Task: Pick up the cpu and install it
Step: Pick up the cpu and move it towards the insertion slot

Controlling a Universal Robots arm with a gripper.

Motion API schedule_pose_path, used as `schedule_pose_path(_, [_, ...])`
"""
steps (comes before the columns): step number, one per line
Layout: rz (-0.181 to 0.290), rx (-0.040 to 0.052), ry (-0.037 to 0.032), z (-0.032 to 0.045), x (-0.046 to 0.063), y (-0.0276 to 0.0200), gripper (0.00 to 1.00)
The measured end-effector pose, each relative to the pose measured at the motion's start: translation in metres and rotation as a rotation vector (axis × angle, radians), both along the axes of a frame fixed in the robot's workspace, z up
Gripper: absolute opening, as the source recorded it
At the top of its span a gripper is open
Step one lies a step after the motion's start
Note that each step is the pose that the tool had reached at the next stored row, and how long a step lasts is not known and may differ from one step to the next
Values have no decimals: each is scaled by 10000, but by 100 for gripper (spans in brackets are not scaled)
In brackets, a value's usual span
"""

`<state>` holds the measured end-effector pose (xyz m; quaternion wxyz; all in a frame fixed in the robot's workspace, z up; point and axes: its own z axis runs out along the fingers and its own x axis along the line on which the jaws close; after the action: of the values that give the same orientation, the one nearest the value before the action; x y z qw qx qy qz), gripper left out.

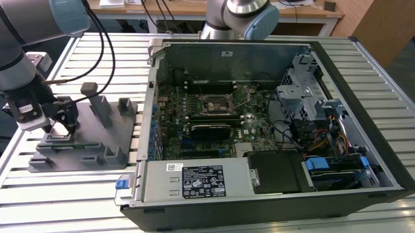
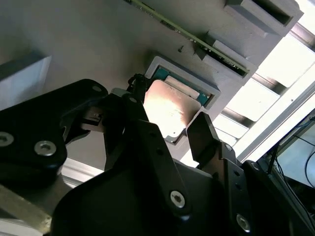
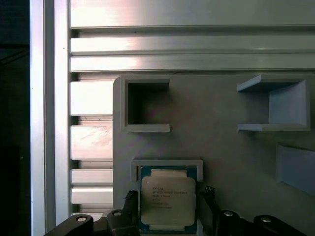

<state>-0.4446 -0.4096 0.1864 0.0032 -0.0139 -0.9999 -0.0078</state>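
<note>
Pincer [image 3: 170,192] apart, straddling the cpu [image 3: 167,202].

Seated flat in a shallow recess of the grey fixture [image 3: 231,162] on the slatted table [image 1: 65,196], at the exterior view's left, well apart from the open computer case [image 1: 259,60]. Lies straight between the fingertips [image 3: 130,196] in both wrist views, one beside each of two opposite edges, near but not seen pressing. Nearly square, so no long axis to favour. Judged well lined up for a grip across those edges.

Silver-grey arm [image 1: 18,65] with pale blue joint caps [image 1: 68,15], black cables [image 1: 112,73], and black screw-studded gripper [image 2: 167,105].
</note>
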Motion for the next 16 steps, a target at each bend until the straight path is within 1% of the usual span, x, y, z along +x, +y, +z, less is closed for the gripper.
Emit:
schedule_pose_path(6, [25,-13,-12,1,-4,2,61])
schedule_pose_path(10, [42,-50,-18,8,-8,6,61])
schedule_pose_path(13, [45,-98,-29,11,-14,8,61])
schedule_pose_path(16, [47,-113,-29,12,-16,10,61])
